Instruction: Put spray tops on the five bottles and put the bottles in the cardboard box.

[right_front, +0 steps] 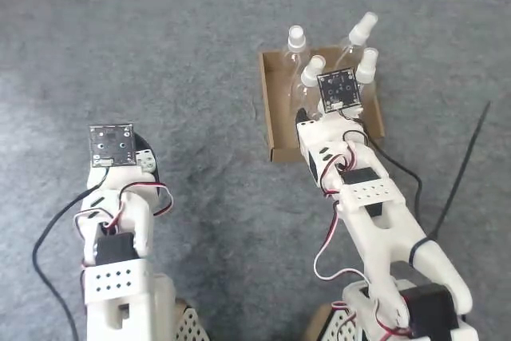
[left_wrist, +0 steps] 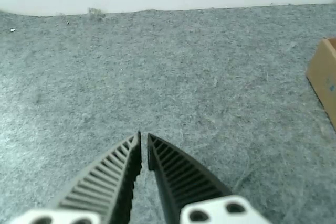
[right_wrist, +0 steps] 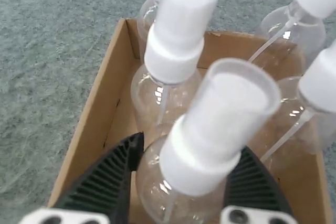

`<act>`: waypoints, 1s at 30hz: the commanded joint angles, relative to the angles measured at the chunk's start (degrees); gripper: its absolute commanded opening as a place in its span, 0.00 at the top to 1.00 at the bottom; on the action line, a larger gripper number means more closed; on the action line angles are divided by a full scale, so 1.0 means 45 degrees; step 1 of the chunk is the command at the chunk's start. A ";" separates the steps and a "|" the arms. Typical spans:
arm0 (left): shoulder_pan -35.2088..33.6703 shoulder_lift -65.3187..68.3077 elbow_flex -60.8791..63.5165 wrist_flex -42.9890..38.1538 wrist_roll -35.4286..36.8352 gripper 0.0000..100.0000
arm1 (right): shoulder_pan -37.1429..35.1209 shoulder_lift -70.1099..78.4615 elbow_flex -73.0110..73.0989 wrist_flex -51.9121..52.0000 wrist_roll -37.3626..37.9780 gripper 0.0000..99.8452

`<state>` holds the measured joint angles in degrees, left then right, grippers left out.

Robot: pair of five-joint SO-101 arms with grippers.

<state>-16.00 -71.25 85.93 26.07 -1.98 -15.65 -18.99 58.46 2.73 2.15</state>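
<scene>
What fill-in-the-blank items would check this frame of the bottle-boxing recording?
1. The bottle between the fingers of the right gripper wears a ____ spray top.
2. The left gripper, fingers nearly together, holds ____.
3. In the high view, ____ spray tops show above the cardboard box.
Missing words: white; nothing; four.

— What do we have around our right gripper (right_wrist: 187,148)?
— The nearest bottle (right_wrist: 153,192) stands between its open fingers, inside the cardboard box (right_wrist: 100,114). A second bottle (right_wrist: 152,90) stands just ahead, a third bottle (right_wrist: 143,14) behind that, a fourth bottle (right_wrist: 296,108) and fifth bottle (right_wrist: 275,30) ahead to the right.
— And our left gripper (left_wrist: 144,139)?
— Over the carpet (left_wrist: 157,66), the box well off to its right.
</scene>
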 commanded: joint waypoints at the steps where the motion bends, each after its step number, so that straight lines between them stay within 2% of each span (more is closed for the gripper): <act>1: 0.0020 0.0000 -0.0107 -0.0352 -0.0039 0.99 | 0.0088 -0.0166 0.0020 -0.0029 0.0000 0.79; 7: 0.0020 0.0000 -0.0107 -0.0352 -0.0039 0.99 | 0.0088 -0.0166 0.0020 0.0049 0.0000 0.68; 22: 0.0020 0.0000 -0.0107 -0.0371 -0.0039 0.99 | 0.0088 -0.0205 0.0000 -0.0029 0.0000 0.68; 30: 0.0020 0.0000 -0.0107 -0.0371 -0.0059 0.99 | 0.0029 -0.1944 0.0020 0.1026 0.0000 0.68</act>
<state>-16.00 -71.25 85.93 26.07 -1.98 -15.47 -21.54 59.16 3.96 2.15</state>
